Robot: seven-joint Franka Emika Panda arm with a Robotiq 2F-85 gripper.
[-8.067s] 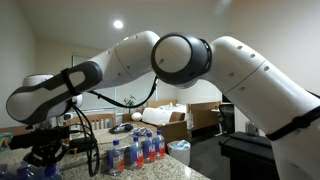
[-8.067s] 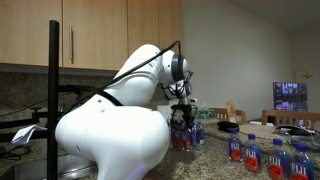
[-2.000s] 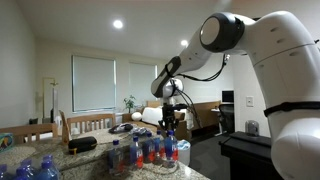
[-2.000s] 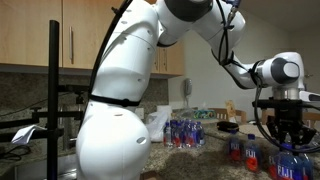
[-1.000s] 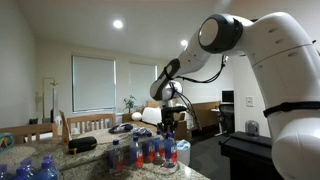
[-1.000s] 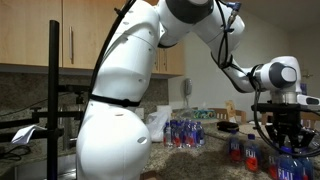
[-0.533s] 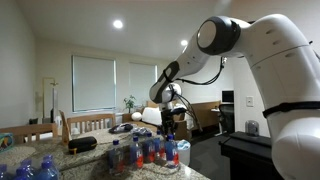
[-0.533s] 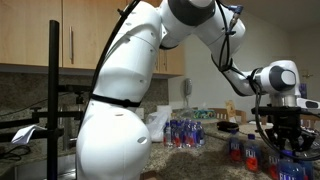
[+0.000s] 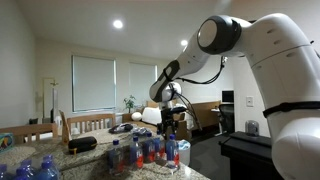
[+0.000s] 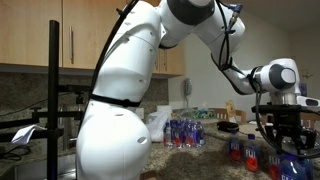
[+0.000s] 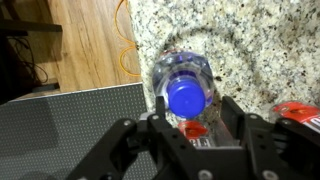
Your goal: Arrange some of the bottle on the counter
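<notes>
At the centre of the wrist view, a bottle [image 11: 185, 97] with a blue cap stands upright on the speckled counter [image 11: 260, 40], close to the counter's edge, with a wooden floor [image 11: 85, 40] at upper left. From the bottom edge the end effector [image 11: 196, 112] flanks it, fingers apart; whether they press it I cannot tell. A red label [image 11: 298, 112] shows at right.

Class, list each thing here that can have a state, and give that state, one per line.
Tool: straddling the blue-capped bottle; grip unclear.
Blue-capped bottle: capped, upright on the counter.
Bottle group: standing upright.
Cupboard doors: shut.
Ceiling light: on.
</notes>
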